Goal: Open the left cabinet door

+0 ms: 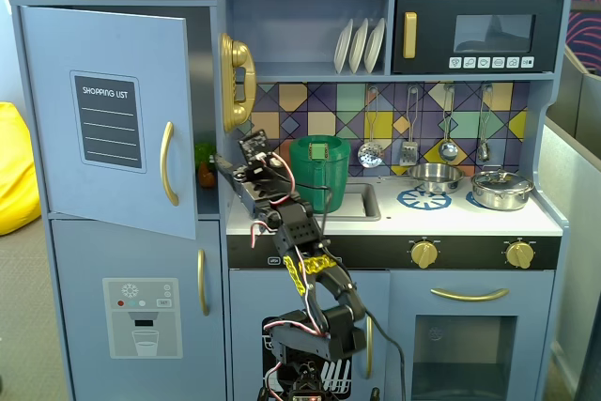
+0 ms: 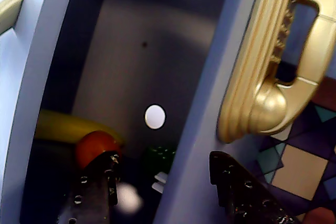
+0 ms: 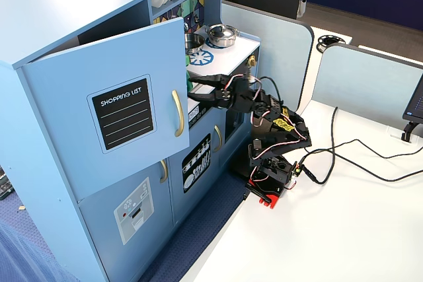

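Observation:
The left cabinet door [image 1: 108,119], blue-grey with a black "SHOPPING LIST" panel and a gold handle [image 1: 167,163], stands partly swung open; it also shows in the other fixed view [image 3: 112,110]. In the wrist view its edge [image 2: 21,77] is at the left. My gripper [image 1: 230,159] is open and empty at the opened fridge's right side. In the wrist view [image 2: 163,158] its jaws straddle the compartment's right wall edge [image 2: 210,129], apart from the door. In the side fixed view the gripper [image 3: 195,87] sits just right of the door's free edge.
Inside the compartment lie a yellow banana [image 2: 58,127], a red-orange fruit [image 2: 94,145] and something green [image 2: 160,156]. A gold toy phone [image 2: 278,72] hangs above the gripper. A green pot [image 1: 319,171] sits in the sink. The dispenser door [image 1: 141,316] is below, shut.

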You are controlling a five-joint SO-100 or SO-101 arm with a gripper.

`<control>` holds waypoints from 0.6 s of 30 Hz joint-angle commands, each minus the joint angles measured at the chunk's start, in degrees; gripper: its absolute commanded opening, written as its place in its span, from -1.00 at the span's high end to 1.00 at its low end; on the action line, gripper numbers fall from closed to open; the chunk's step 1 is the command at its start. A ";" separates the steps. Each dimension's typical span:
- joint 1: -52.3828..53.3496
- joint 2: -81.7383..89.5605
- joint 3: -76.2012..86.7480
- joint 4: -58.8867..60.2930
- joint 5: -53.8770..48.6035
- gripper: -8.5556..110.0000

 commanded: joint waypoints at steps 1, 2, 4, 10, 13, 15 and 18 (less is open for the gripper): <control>-3.69 -3.87 -0.97 -6.06 -1.67 0.63; -5.27 -4.39 -0.79 -6.86 -2.46 0.63; -9.05 -5.27 -0.35 -8.53 -4.66 0.64; -23.73 -8.70 -0.35 -14.68 -11.78 0.66; -31.82 -11.34 -1.49 -18.81 -14.94 0.67; -36.12 -13.10 -2.11 -21.09 -16.70 0.68; -36.30 -14.15 -2.46 -21.62 -17.31 0.68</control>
